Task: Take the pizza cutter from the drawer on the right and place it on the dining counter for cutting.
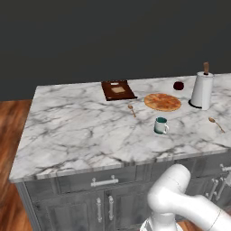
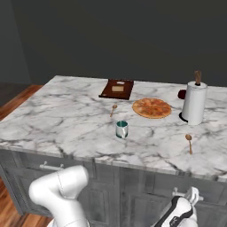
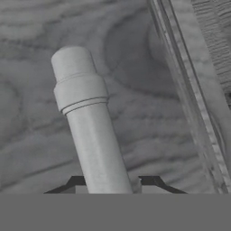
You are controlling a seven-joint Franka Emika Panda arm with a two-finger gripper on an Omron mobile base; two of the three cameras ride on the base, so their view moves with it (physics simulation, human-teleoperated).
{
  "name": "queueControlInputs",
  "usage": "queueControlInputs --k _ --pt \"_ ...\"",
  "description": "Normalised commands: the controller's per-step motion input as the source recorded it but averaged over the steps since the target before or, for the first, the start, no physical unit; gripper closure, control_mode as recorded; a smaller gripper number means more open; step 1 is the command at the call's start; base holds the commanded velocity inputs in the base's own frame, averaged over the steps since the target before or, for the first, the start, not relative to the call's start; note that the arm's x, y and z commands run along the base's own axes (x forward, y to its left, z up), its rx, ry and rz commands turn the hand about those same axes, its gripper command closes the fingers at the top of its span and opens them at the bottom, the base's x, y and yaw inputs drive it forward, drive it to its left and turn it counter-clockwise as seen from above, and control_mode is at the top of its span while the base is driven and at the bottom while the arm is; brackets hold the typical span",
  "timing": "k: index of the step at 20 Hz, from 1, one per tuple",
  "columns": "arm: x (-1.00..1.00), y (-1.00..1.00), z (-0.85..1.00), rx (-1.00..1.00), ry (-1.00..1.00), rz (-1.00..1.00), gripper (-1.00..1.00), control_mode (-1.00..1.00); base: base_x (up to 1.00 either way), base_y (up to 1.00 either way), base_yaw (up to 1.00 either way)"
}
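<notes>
The dining counter (image 1: 76, 131) lies bare at left; mug (image 1: 160, 125), pizza (image 1: 162, 102) and paper-towel roll (image 1: 201, 90) crowd its right.

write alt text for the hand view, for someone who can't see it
A silver cylindrical handle on the dark grey wood-grain drawer front runs up from between the gripper's two dark fingertips, one on each side of it. A raised panel moulding runs diagonally down the right.

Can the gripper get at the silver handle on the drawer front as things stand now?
Probably yes. In the hand view the silver handle runs up from between the two fingertips of the gripper, against the dark grey drawer front, and nothing lies between them.
</notes>
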Motion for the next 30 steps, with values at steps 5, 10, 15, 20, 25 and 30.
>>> queueControlInputs --k 5,10,15,20,25,30 --pt "-0.84 -0.36 -0.16 0.0 0.05 0.0 1.0 -1.0 0.0 0.0 0.0" --pt "-0.8 -0.26 -0.18 0.0 0.06 0.0 1.0 -1.0 0.0 0.0 0.0" --pt "-0.79 -0.23 -0.18 0.0 0.07 0.0 1.0 -1.0 0.0 0.0 0.0" --pt "-0.97 -0.26 -0.24 0.0 0.04 0.0 1.0 -1.0 0.0 0.0 0.0" --pt "-0.9 -0.23 -0.24 0.0 0.05 0.0 1.0 -1.0 0.0 0.0 0.0" --pt "-0.92 -0.32 -0.23 0.0 0.04 0.0 1.0 -1.0 0.0 0.0 0.0"
